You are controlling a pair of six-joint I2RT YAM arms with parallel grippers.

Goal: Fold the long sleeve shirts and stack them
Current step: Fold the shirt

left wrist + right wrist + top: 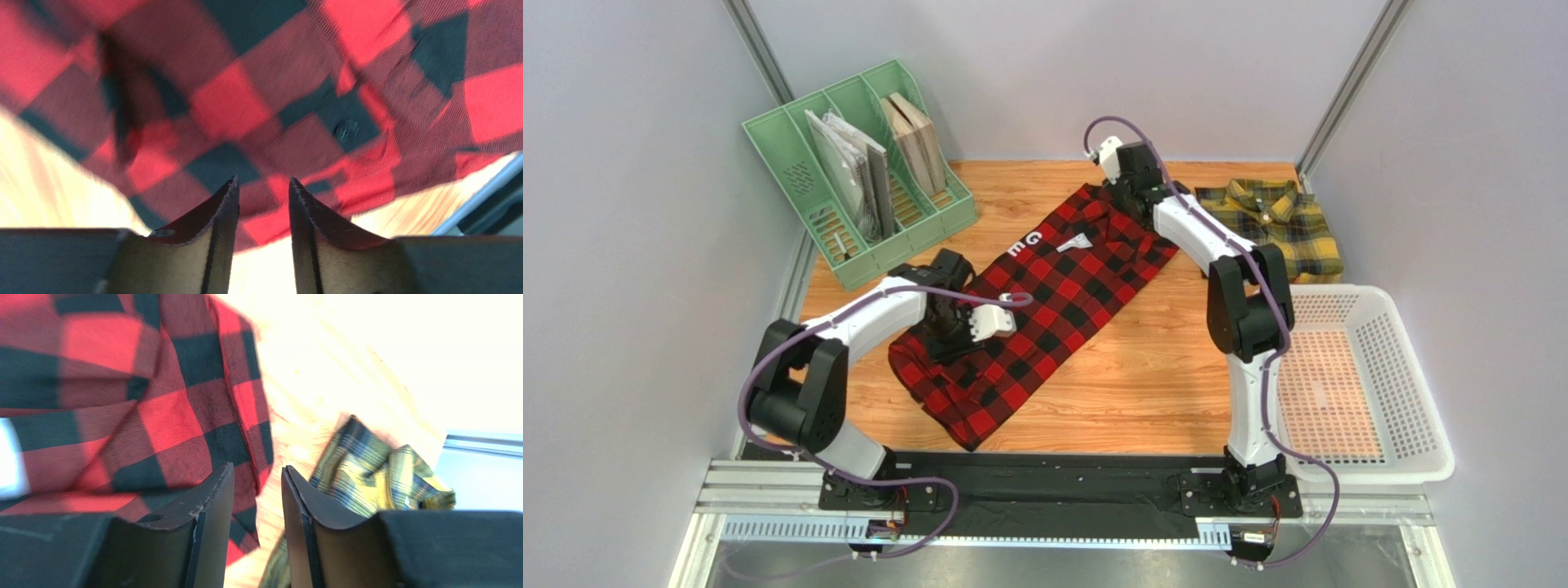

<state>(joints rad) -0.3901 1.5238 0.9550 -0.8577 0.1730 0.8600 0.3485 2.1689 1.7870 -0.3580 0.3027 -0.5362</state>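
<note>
Red-and-black check flannel shirt (1051, 300) w/ white block letters lay diagonally across the wooden tabletop (1149, 392), roughly mid-table & mostly flat. Yellow-and-dark-green check flannel shirt (1274, 223) sat folded at the far right corner, near the red one's far end, behind a white plastic mesh basket (1339, 292). Left tool (263, 184) hovered over the red shirt's near-left edge, jaws partly apart, nothing btwn them. Right tool (258, 470) was over the red shirt's far end, jaws likewise apart & empty. Green slotted file rack (787, 147) stood far left.
</note>
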